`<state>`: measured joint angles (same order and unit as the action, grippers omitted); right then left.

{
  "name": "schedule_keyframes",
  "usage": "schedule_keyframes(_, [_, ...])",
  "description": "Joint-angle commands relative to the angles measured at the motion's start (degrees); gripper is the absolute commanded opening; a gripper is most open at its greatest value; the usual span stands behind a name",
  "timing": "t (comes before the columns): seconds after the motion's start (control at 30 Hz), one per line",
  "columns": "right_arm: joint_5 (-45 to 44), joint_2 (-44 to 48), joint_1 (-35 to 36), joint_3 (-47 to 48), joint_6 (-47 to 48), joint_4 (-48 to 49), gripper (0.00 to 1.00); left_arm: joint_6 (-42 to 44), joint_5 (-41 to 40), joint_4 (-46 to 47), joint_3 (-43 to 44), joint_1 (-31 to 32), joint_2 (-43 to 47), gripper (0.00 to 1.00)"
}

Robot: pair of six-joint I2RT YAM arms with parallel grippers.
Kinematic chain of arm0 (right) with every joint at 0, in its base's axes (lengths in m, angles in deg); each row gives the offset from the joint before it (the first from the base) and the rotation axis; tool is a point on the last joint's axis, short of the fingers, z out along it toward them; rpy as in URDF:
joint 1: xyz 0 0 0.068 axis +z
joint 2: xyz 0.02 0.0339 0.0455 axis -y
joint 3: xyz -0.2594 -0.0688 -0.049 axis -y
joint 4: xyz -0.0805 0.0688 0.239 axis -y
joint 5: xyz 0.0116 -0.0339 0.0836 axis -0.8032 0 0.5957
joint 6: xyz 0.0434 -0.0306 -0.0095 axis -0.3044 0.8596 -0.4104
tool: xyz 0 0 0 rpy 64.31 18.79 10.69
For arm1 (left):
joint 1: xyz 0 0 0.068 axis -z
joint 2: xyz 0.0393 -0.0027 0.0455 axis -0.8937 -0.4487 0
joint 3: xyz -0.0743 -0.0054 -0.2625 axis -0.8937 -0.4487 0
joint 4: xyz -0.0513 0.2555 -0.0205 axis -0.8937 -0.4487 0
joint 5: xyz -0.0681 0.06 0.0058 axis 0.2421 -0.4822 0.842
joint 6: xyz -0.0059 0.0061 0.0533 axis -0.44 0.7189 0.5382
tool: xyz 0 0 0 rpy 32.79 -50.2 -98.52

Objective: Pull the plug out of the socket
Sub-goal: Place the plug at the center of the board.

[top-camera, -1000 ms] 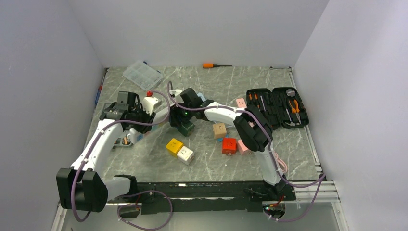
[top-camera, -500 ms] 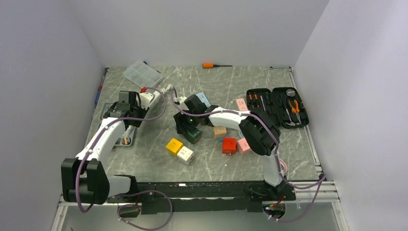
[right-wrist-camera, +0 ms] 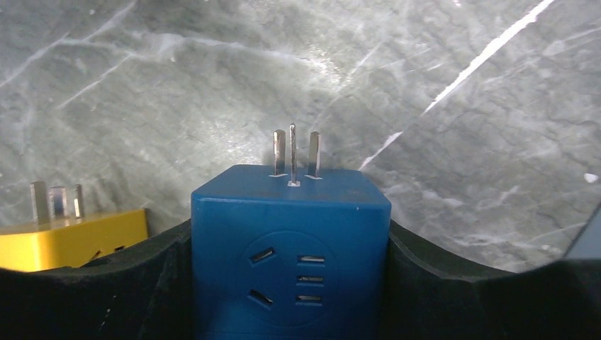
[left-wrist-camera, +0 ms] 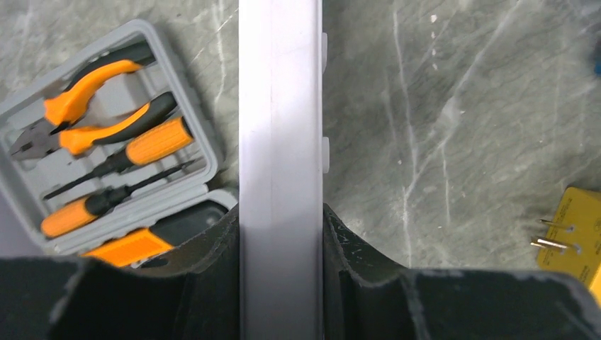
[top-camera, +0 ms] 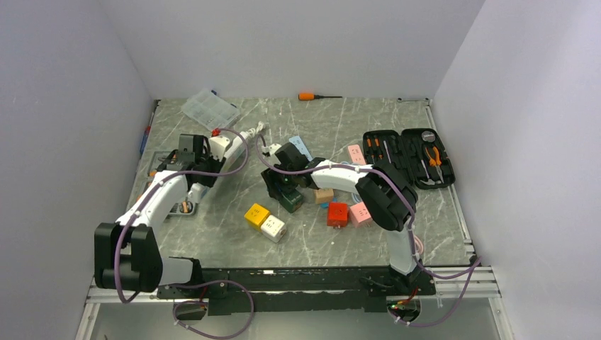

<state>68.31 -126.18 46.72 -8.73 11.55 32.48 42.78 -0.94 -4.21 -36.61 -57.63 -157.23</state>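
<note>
Being clamped in the jaws of the right gripper [right-wrist-camera: 290, 249], the blue plug [right-wrist-camera: 290, 234] is being held over the table [right-wrist-camera: 461, 106], prongs bare, well apart from the white power strip [left-wrist-camera: 280, 106] being gripped by the left gripper [left-wrist-camera: 281, 237]. It is best being lowered gently, grips firm.

- Cube plug [right-wrist-camera: 290, 248]: solid blue, silver prongs.
- Power strip [left-wrist-camera: 280, 142]: plain white.
- Desk [right-wrist-camera: 461, 106]: grey marble pattern, pale veins.
- Pliers [left-wrist-camera: 92, 81]: orange-and-black handles.
- Tool case [left-wrist-camera: 202, 152]: grey.
- Second cube [right-wrist-camera: 78, 234]: yellow.
</note>
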Motion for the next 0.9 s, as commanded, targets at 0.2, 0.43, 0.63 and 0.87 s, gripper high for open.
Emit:
schedule_keyframes(0.2, [-7.36, 0.95, -0.09, 6.73, 6.00, -3.47, 0.98, 0.60, 7.71, 4.41, 1.92, 0.52, -7.62, 0.00])
schedule_keyframes(0.43, [-6.13, 7.70, -0.10, 2.98, 2.25, -1.62, 1.00, 0.08, 8.73, 5.15, 3.10, 0.62, -13.17, 0.00])
schedule_keyframes(0.63, [-12.60, 18.84, 1.43, -2.95, -0.85, 0.93, 1.00, -1.12, 9.24, 6.75, 3.58, 1.03, -15.78, 0.16])
schedule_keyframes(0.87, [-21.93, 26.30, 5.83, -7.89, -3.31, -2.71, 0.91, -1.06, 14.61, 1.23, 7.69, 1.10, -17.36, 0.65])
